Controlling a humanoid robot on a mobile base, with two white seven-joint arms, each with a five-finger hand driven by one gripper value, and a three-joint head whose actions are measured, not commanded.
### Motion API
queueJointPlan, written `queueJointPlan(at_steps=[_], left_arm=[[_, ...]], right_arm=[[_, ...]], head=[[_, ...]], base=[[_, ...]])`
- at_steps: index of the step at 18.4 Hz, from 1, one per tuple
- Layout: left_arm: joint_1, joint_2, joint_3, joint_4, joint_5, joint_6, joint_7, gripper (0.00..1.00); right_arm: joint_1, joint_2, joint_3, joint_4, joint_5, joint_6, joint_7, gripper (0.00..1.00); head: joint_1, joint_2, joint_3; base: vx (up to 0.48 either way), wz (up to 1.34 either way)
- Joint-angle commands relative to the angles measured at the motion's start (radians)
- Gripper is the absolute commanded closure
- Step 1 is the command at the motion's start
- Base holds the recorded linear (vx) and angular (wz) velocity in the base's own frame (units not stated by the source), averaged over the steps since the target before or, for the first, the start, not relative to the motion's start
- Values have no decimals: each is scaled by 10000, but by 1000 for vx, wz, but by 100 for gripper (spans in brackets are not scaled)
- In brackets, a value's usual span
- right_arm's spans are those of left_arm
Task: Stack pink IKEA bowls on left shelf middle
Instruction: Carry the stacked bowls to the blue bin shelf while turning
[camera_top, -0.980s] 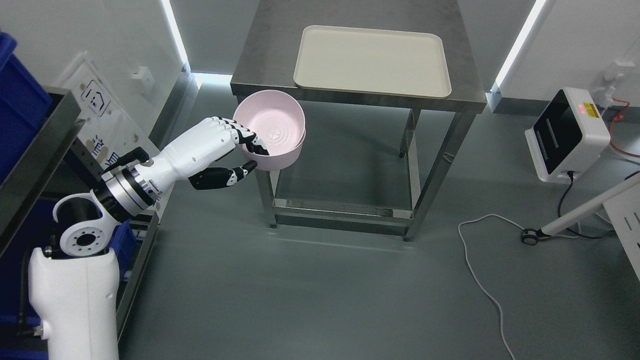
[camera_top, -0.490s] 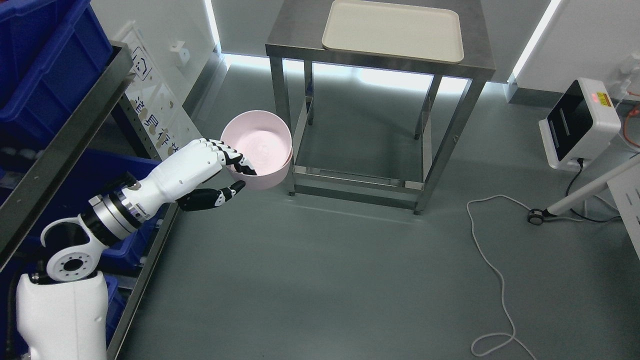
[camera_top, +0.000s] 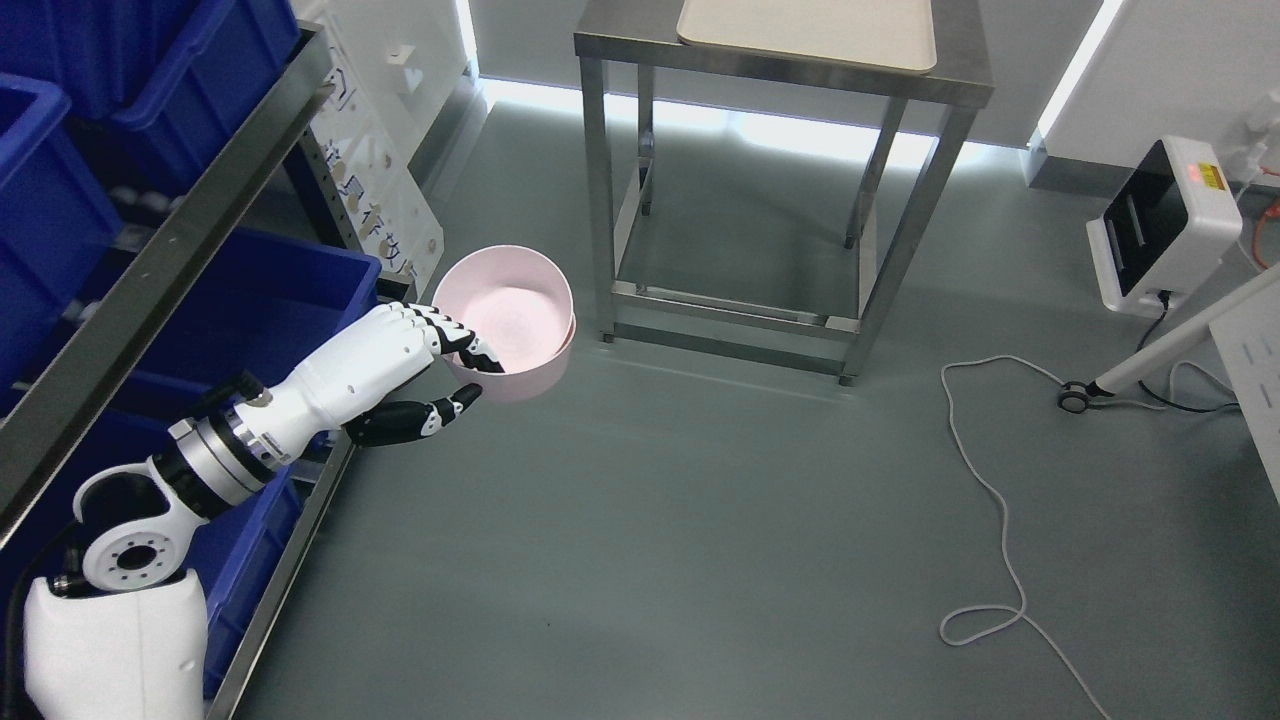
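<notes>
Left hand (camera_top: 400, 375) reaching in from the lower left, fingers (camera_top: 455, 337) hooked over the near rim of the pink bowls (camera_top: 508, 322), thumb pressed against the outer wall below: a pinch on the rim. Two pink bowls nested, one inside the other, a second rim showing just under the upper one. Held in the air above the grey floor (camera_top: 640, 540), mouth up and slightly tilted, nothing inside. Just right of the shelf (camera_top: 160, 270) on the left, not yet on it.

On that shelf, blue bins (camera_top: 230, 300) on several levels; contents hard to make out, only some pale shapes in the shadow behind the upper ones. Steel worktop (camera_top: 960, 75) at the top, well apart from the bowls, carrying a cream tray (camera_top: 810, 25), bare as far as visible. At the right, a white box-like device (camera_top: 1160, 230) on the floor and a white cable (camera_top: 990, 500) looping across it. Right hand out of view.
</notes>
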Motion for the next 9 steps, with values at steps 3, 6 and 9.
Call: queueJointPlan(at_steps=[3, 6, 9], left_arm=[[115, -21, 313, -71, 56, 5, 58, 98], [115, -67, 374, -71, 56, 5, 73, 98], [84, -220, 359, -71, 56, 5, 73, 98]], right_arm=[[287, -175, -108, -338, -436, 24, 4, 0], [287, -175, -108, -338, -436, 40, 4, 0], [287, -175, -107, -338, -436, 40, 4, 0]], head=[[0, 4, 0], [0, 4, 0], [0, 4, 0]], base=[[-237, 402], [-189, 570], [-201, 357]])
